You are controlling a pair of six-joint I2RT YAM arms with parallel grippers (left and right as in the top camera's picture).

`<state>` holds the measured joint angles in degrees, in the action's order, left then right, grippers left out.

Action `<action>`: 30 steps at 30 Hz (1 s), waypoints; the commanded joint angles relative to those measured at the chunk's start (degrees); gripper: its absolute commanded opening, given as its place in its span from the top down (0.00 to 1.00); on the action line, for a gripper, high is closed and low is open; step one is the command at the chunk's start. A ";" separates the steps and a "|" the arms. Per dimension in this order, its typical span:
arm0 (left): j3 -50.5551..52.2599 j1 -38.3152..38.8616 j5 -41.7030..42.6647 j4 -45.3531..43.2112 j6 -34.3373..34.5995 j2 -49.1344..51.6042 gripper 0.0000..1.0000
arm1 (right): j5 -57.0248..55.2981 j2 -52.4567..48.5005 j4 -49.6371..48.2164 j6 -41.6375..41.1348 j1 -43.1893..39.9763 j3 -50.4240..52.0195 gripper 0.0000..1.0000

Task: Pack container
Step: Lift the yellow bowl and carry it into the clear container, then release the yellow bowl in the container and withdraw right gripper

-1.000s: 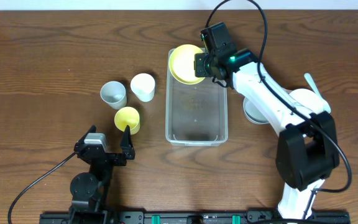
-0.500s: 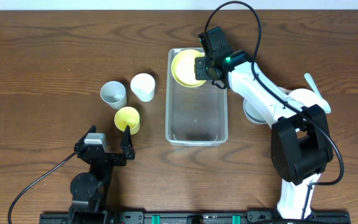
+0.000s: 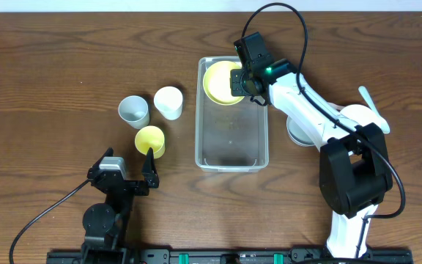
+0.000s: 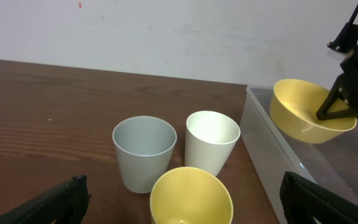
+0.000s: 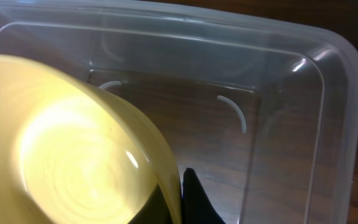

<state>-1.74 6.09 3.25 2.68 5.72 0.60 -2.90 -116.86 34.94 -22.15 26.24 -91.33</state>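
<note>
My right gripper (image 3: 236, 79) was pinched tight on the rim of the yellow bowl (image 3: 219, 82). The bowl hung tilted over the far end of the container (image 3: 231, 168), which sat mid-table with a bare floor. From the left wrist view the bowl looked clear of the floor, held by one edge only. My worry was that letting go at that tilt could make it drop, rock, or catch its lip on the container's far wall. A thin rim grip could also slip. My left gripper (image 3: 128, 155) sat spread wide, idle, just in front of the yellow cup (image 3: 150, 139), with the white cup (image 3: 168, 102) and grey-blue cup (image 3: 133, 111) beyond.
</note>
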 commanded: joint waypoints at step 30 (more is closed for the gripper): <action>1.51 -0.28 0.22 1.07 -0.81 -0.31 0.02 | -0.52 -5.79 -2.56 -2.01 2.23 -0.37 0.98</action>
<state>-1.74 6.09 3.25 2.68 5.69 0.60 -3.20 -122.74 33.12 -23.27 28.21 -91.33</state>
